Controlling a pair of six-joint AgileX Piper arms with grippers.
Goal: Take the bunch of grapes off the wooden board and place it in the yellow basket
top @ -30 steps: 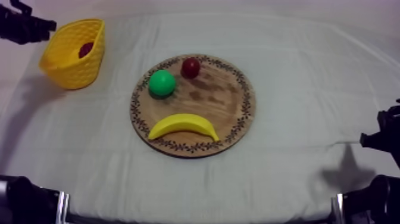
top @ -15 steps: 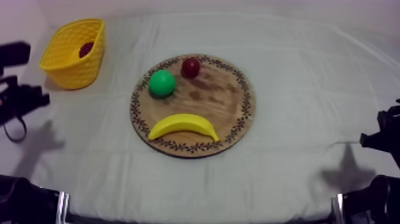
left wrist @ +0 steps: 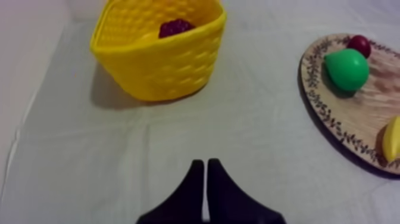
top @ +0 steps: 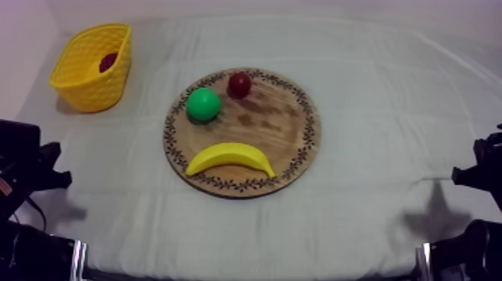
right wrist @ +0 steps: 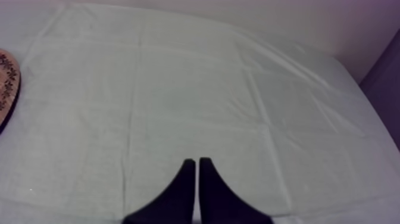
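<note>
— Where is the bunch of grapes (left wrist: pixel 175 27)?
— Inside the yellow basket (left wrist: pixel 161 65), a dark red cluster showing just above the rim. The basket stands on the cloth at the far left of the table (top: pixel 373 90).
— Is anything holding it?
— No. Nothing touches the grapes or the basket.
— What about the round wooden board (top: pixel 291 134)?
— It lies in the middle of the table, well apart from the basket and to its right. Three toy fruits are on it. A green pear (top: pixel 203 105) sits on the far left part. A small red fruit (top: pixel 239 84) is just right of the pear and a little farther back, close by but not touching. A banana (top: pixel 230 158) lies across the near part, its ends curving toward the near edge.
— And the left gripper (left wrist: pixel 205 164)?
— Clenched on nothing: its two black fingers lie together as a narrow wedge over bare cloth. It is low at the near left, with the basket beyond it and the board off to its right.
— The right gripper (right wrist: pixel 197 162)?
— The same, fingers pressed together and empty. It is over bare cloth at the right side of the table, well apart from the board's patterned rim.
</note>
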